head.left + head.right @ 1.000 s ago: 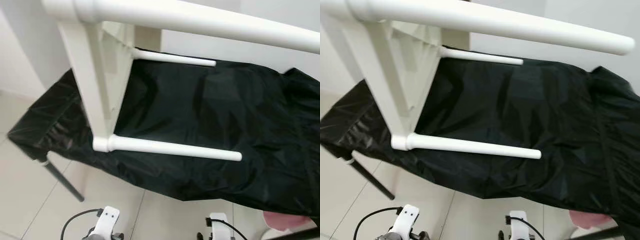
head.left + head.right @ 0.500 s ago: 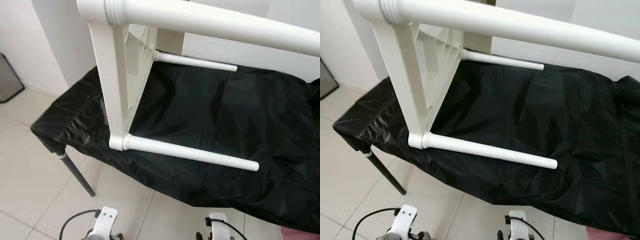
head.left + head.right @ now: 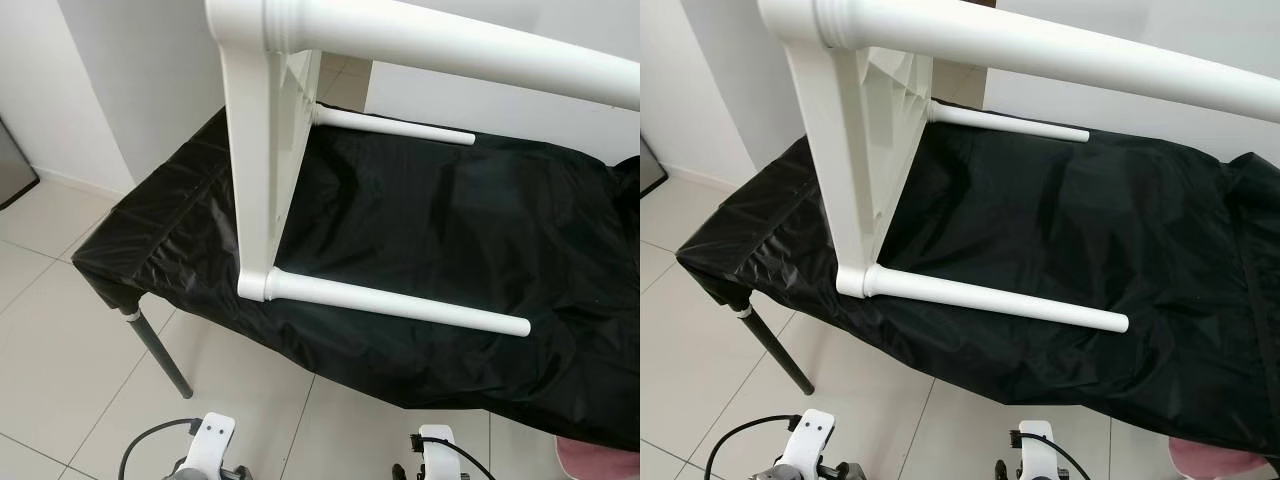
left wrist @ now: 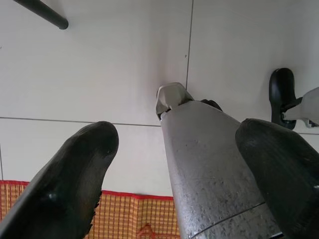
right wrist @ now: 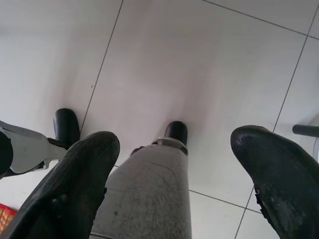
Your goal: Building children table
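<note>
The white table (image 3: 262, 150) lies on its side on the black cloth (image 3: 430, 230) — legs attached. Both grippers — left gripper (image 4: 174, 164), right gripper (image 5: 174, 164) — hang spread and empty; better approach squarely before reaching

i am seeing no readable text, label, brand, number or sign on anything in front of me right now.

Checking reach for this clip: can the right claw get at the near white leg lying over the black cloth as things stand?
Probably not yet. The right claw hangs open, pointing down at the floor tiles, while the near white leg lies up over the black cloth; nothing blocks it, but the arm must lift.
</note>
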You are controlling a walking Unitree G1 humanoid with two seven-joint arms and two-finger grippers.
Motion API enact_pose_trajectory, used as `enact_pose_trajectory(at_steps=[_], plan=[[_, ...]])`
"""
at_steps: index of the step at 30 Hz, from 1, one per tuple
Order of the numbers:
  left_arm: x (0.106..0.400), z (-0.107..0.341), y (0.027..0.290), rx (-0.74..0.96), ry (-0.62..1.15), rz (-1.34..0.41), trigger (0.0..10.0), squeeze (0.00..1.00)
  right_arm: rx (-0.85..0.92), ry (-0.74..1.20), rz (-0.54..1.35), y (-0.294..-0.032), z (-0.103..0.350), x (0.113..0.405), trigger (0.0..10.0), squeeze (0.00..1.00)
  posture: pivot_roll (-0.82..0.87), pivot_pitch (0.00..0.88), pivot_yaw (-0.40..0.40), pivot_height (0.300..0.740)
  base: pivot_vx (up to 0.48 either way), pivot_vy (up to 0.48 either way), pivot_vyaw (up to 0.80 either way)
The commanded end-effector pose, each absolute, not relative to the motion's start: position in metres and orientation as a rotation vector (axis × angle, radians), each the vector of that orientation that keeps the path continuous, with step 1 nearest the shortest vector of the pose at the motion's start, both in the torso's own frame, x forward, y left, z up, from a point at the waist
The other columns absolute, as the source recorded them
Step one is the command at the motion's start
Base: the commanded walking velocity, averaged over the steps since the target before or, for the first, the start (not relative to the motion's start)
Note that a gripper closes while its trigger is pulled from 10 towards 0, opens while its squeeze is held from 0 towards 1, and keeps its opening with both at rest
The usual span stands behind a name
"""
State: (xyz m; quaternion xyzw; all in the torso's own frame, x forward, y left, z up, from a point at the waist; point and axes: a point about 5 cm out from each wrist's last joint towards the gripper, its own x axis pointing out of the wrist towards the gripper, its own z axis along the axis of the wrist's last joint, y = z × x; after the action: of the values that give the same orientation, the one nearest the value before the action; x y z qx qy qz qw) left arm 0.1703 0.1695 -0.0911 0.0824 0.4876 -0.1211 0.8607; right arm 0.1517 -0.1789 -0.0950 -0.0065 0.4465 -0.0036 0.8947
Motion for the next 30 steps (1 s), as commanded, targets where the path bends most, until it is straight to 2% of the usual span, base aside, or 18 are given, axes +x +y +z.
enact_pose_trajectory(at_steps=[1,30], plan=[[0.1610,-0.0955,0.1678,0.157,1.062,-0.253,10.0,0.00,0.001,0.940,-0.019,-0.1799,-0.0965,0.1485,10.0,0.00,0.01,0.000,-0.029,0.740,0.000,0.352,0.00],[0.1576,-0.0968,0.1689,0.166,1.070,-0.257,10.0,0.00,0.015,0.954,-0.013,-0.1783,-0.0981,0.1450,10.0,0.00,0.02,0.000,-0.037,0.740,0.000,0.367,0.00]])
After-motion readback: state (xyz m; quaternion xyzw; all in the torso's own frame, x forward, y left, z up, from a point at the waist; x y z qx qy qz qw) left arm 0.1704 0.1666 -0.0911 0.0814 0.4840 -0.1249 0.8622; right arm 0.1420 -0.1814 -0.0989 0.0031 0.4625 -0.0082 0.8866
